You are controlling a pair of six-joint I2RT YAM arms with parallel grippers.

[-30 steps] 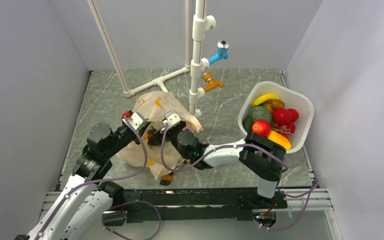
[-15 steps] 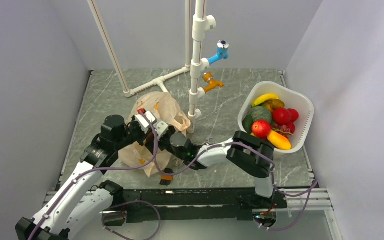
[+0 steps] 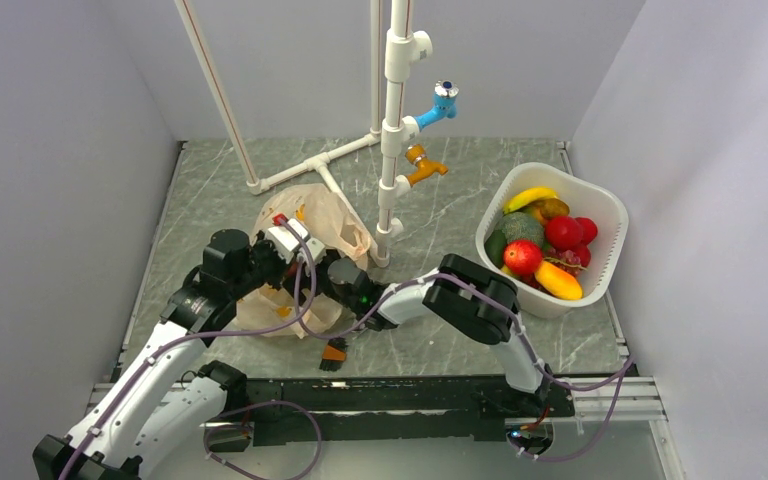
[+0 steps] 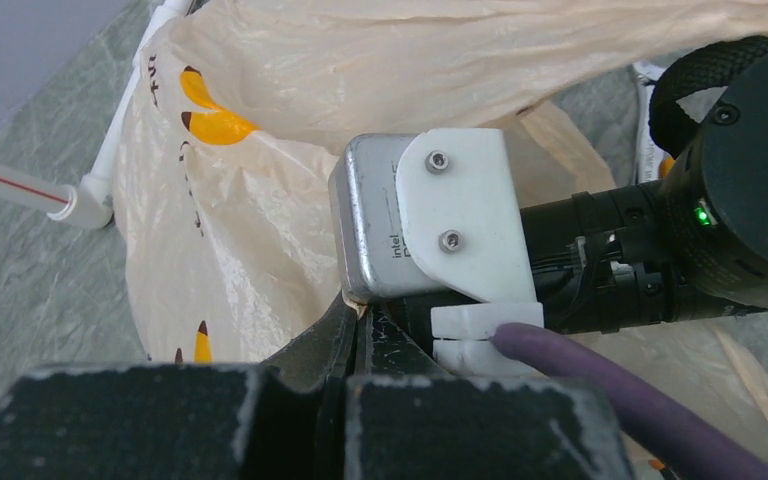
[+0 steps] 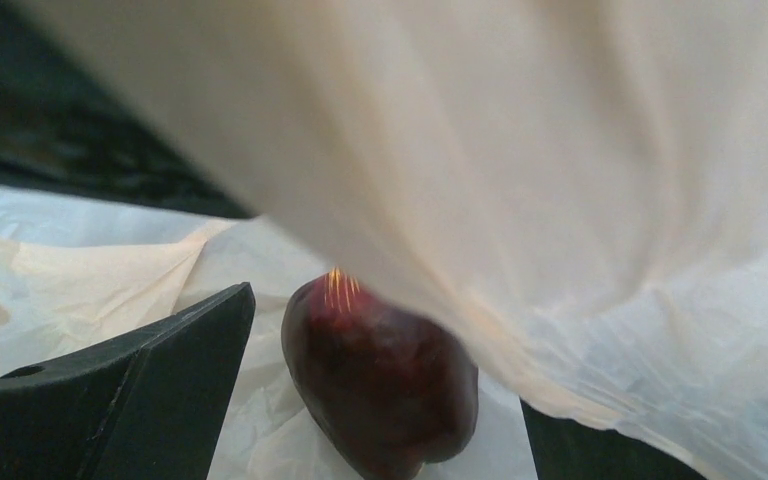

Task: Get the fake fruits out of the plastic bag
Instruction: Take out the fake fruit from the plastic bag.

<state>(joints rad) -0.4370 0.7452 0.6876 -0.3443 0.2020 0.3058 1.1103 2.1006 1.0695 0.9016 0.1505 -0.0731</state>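
Right arm (image 3: 480, 300) deeper in plastic bag (image 3: 320, 215), right pincer (image 5: 380, 420) apart around red fruit (image 5: 375, 385), long axis near-upright, left pincer (image 4: 360, 322) clamping bag.

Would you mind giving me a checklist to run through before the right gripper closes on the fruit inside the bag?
1. Right gripper open: ok.
2. Dark red fruit lying between its fingers: ok.
3. Plastic bag film clear of that fruit: not ok, a fold hangs over its right side.
4. Left gripper shut: ok.
5. Left gripper actually pinching the bag: cannot tell.
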